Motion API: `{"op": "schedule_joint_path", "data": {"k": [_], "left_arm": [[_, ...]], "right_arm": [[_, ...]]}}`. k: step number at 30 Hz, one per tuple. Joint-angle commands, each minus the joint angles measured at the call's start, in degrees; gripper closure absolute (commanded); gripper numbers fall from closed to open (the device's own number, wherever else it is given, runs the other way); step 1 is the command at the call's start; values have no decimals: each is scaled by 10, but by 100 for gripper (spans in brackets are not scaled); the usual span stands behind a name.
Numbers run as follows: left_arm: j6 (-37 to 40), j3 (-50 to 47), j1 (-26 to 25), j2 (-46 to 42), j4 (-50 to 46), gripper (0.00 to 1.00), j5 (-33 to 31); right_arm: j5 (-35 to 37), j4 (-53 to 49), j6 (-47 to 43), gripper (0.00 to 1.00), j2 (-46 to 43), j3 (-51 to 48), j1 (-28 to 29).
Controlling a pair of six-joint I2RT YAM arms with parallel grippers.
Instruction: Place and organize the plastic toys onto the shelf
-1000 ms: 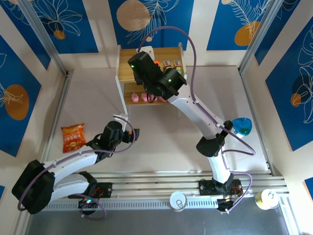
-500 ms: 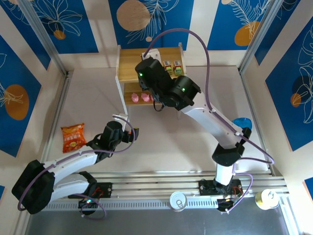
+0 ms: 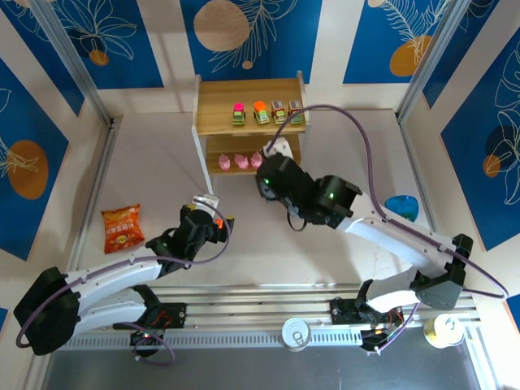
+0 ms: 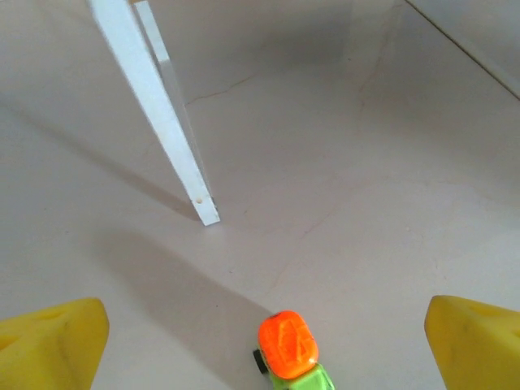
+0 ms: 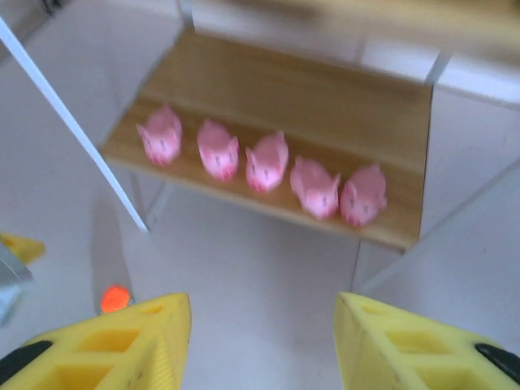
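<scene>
We see the shelf [image 3: 215,114] in the upper middle of the overhead view. On its top board, four green cars [image 3: 238,114] [image 3: 261,113] [image 3: 279,111] [image 3: 295,111] stand in a row toward the right end.

On the lower board, the right wrist view shows us five pink figures [image 5: 161,134] [image 5: 218,150] [image 5: 266,161] [image 5: 315,187] [image 5: 362,195]. They sit side by side along the front edge, facing the camera. The row runs from the upper left down toward the right, and the two at the right end sit closest together.

The right gripper [image 5: 264,337] hangs in front of that board. Its yellow fingers [image 5: 122,341] are parted at the bottom of the frame, with bare table [image 5: 268,268] between them and nothing held.

A fifth toy, the loose car [image 4: 290,351] with an orange top, stands on the table at the bottom centre of the left wrist view. It is well apart from the white shelf leg [image 4: 162,122] in the upper left.

The left gripper [image 4: 266,329] straddles this car. Its fingertips [image 4: 53,345] are spread wide at the two lower corners of the frame, and neither touches the car. In the overhead view we find this gripper left of centre, below the shelf's left side.

A snack bag [image 3: 122,227] lies at the left of that view and a blue bowl [image 3: 402,209] at the right, both away from the shelf.
</scene>
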Motion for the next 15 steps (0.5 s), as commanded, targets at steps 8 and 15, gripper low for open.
{"op": "schedule_joint_path", "data": {"k": [8, 15], "left_arm": [[-216, 30, -76, 39, -104, 0, -130], [-341, 56, -102, 87, -171, 0, -152]], "right_arm": [[-70, 70, 49, 50, -134, -258, -30], [-91, 106, 50, 50, -182, -360, -45]]}}
